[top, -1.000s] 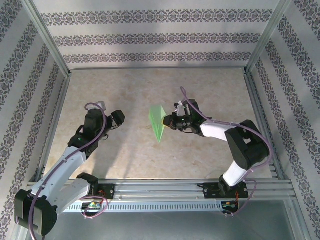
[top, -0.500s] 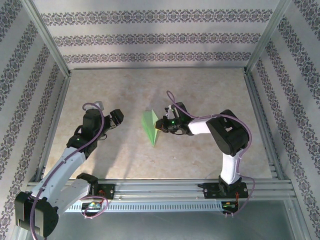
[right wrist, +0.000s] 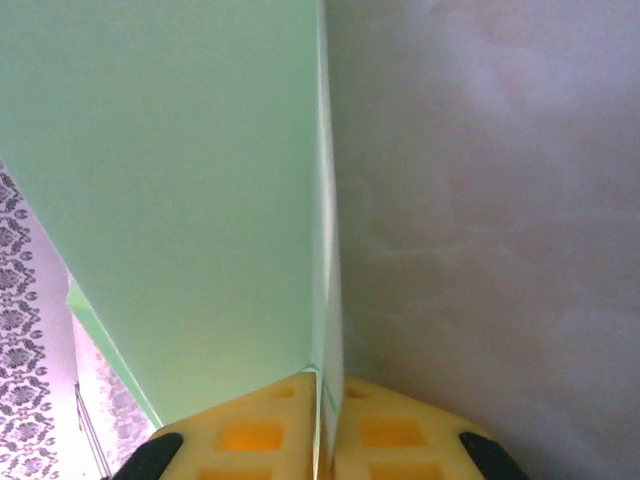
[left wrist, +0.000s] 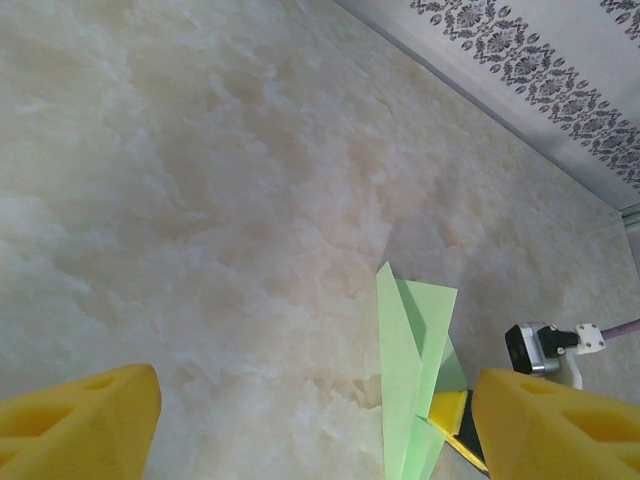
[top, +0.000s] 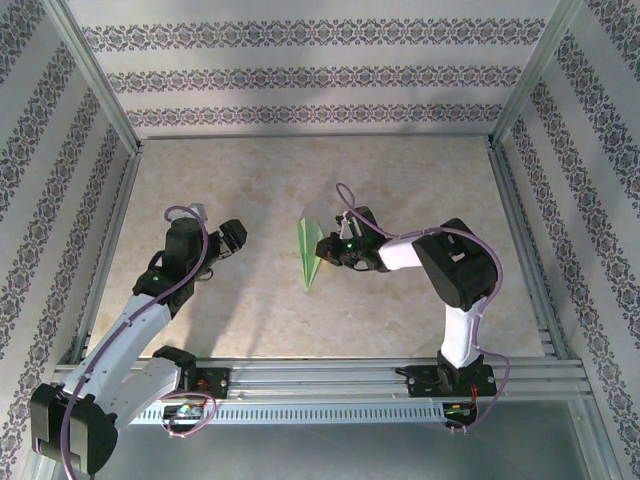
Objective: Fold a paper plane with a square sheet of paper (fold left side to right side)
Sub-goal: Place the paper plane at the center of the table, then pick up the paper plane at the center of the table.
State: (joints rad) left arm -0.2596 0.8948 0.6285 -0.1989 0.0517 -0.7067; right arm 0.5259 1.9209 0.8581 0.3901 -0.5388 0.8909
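Observation:
The paper plane (top: 308,255) is a slim pale green dart at the table's middle, its sharp tip toward the near edge. My right gripper (top: 326,250) is shut on the plane's right side. In the right wrist view the paper plane (right wrist: 200,190) runs up from between the yellow pads, where my right gripper (right wrist: 325,425) pinches its crease. My left gripper (top: 238,238) stands open to the plane's left, apart from it. In the left wrist view the paper plane (left wrist: 412,370) lies ahead on the right, and my left gripper (left wrist: 320,430) has its yellow fingers (left wrist: 85,425) spread wide with nothing between them.
The beige marbled table (top: 250,180) is boxed in by patterned walls (top: 310,75) and aluminium posts (top: 95,75). A metal rail (top: 330,372) runs along the near edge, by the arm bases. Bare table lies behind and to both sides of the plane.
My right gripper has carried the plane leftward and down toward the table, and the plane now looks narrower from above. The left arm has barely moved; its jaws opened a little wider.

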